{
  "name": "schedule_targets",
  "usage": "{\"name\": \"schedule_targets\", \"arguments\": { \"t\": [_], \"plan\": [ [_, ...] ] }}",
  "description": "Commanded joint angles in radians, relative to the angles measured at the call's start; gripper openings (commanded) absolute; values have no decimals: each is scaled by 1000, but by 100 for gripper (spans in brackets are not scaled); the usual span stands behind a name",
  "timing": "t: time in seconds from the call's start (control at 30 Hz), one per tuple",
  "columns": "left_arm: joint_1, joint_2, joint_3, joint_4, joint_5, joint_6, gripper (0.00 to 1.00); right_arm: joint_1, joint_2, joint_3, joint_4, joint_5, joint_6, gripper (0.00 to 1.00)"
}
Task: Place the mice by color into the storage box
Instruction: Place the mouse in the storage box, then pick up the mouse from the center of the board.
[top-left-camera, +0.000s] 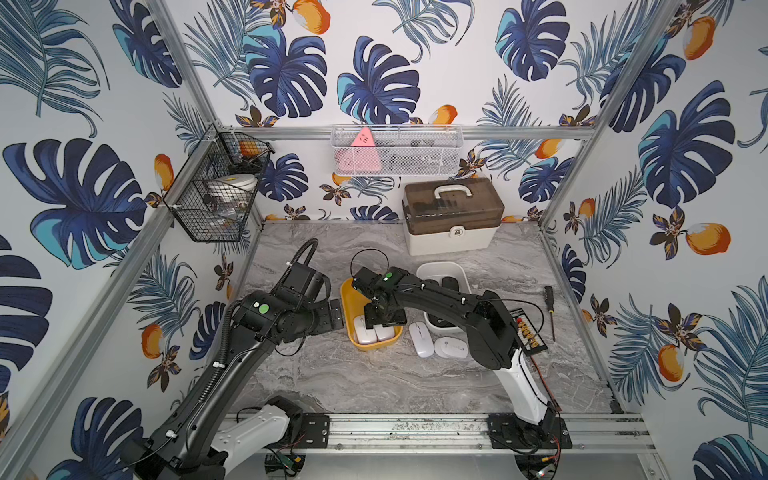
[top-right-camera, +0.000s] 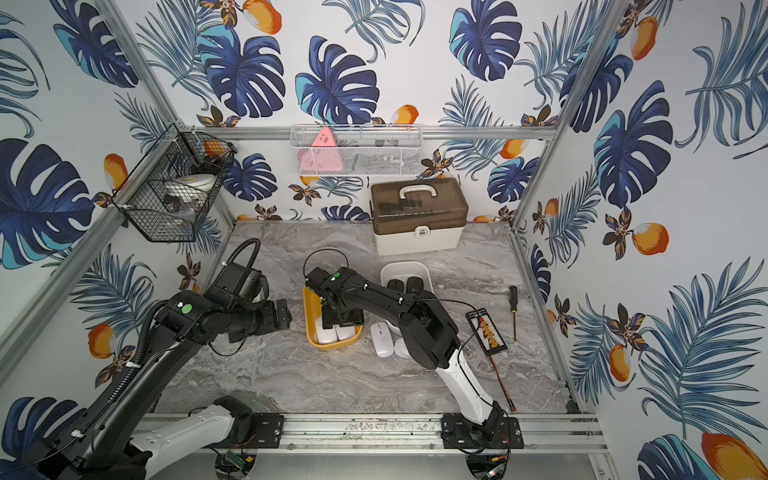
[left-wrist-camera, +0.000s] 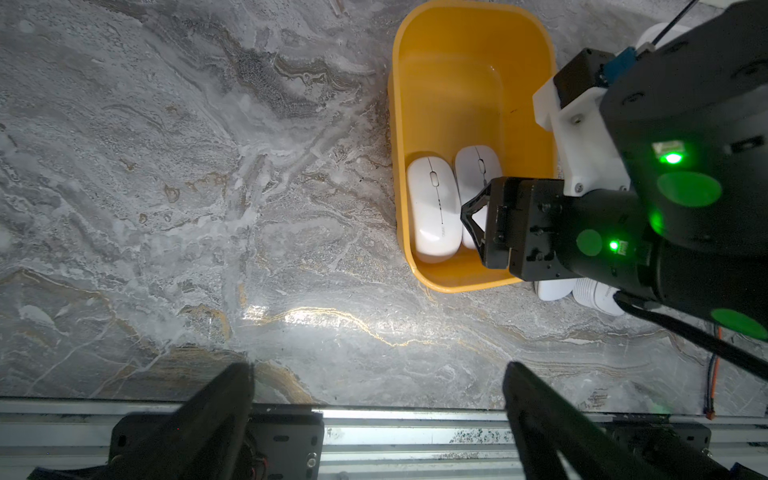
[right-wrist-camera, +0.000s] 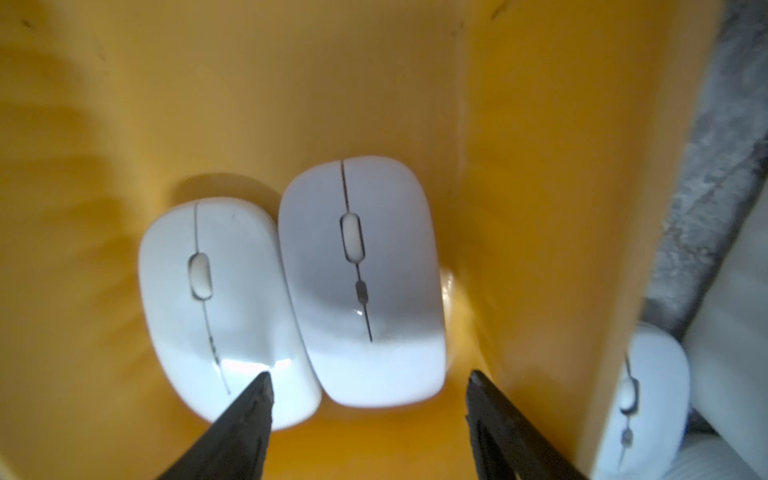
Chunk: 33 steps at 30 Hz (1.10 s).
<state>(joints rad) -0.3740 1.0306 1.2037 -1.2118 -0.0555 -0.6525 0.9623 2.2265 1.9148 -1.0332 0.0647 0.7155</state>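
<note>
Directly under the right gripper (right-wrist-camera: 370, 380), whose jaws stand apart and grip nothing, two white mice lie side by side on the floor of a yellow bin (left-wrist-camera: 457, 83). One placed mouse (right-wrist-camera: 361, 270) sits between the spread fingertips without touching them. Its neighbour (right-wrist-camera: 216, 299) rests against its side. Both run lengthwise along the bin.

The next pick likely turns on two loose white mice on the table, just past the bin on the robot's right. The first loose mouse (top-left-camera: 421, 338) lies roughly front to back. The second loose mouse (top-left-camera: 451, 347), just beside it, seems more crosswise and is partly hidden by the right arm. Both lie to the right of the right gripper and a little closer to the robot's base, so the right arm is the nearer one. The left gripper (left-wrist-camera: 380, 368), jaws wide and empty, hovers over bare table on the bin's other side.

Black mice (top-left-camera: 449, 284) rest in a white bin (top-left-camera: 440, 266) behind the loose pair. The table (top-left-camera: 374, 382) is smooth, grey and marble-patterned, with open space in front. A closed toolbox (top-left-camera: 453, 216) stands at the back, and a screwdriver (top-left-camera: 549, 307) lies well apart at the right edge. Leaf-print walls enclose the space.
</note>
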Motion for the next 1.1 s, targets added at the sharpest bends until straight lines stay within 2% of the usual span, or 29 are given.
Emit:
{"name": "schedule_targets", "arguments": {
  "t": [0.0, 0.27, 0.33, 0.4, 0.47, 0.53, 0.6, 0.7, 0.9, 1.07],
  "plan": [
    [1, -8, 6, 16, 25, 35, 99, 6, -71, -27, 18, -3, 24, 76],
    [-5, -43, 0, 88, 163, 92, 99, 1, -403, -276, 112, 30, -62, 90],
    [-42, -55, -6, 98, 183, 77, 99, -14, -504, -371, 100, 62, -65, 94],
    [-120, -51, -12, 93, 164, 41, 99, -43, -607, -466, 93, 87, -55, 96],
    [-254, -30, -14, 80, 100, -26, 99, -97, -719, -561, 89, 84, -43, 98],
    [-431, 13, -12, 77, 20, -116, 99, -180, -837, -656, 88, 56, -40, 98],
    [-552, 62, -18, 91, -10, -207, 99, -253, -931, -713, 80, 41, -50, 99],
    [-688, 148, -19, 122, -53, -310, 99, -334, -1025, -736, 50, 46, -82, 100],
    [-822, 397, 77, 131, -120, -417, 99, -445, -1097, -716, 0, 30, -129, 100],
    [-842, 520, 68, 252, -150, -522, 98, -489, -1132, -689, -3, -3, -157, 100]
  ]
}}
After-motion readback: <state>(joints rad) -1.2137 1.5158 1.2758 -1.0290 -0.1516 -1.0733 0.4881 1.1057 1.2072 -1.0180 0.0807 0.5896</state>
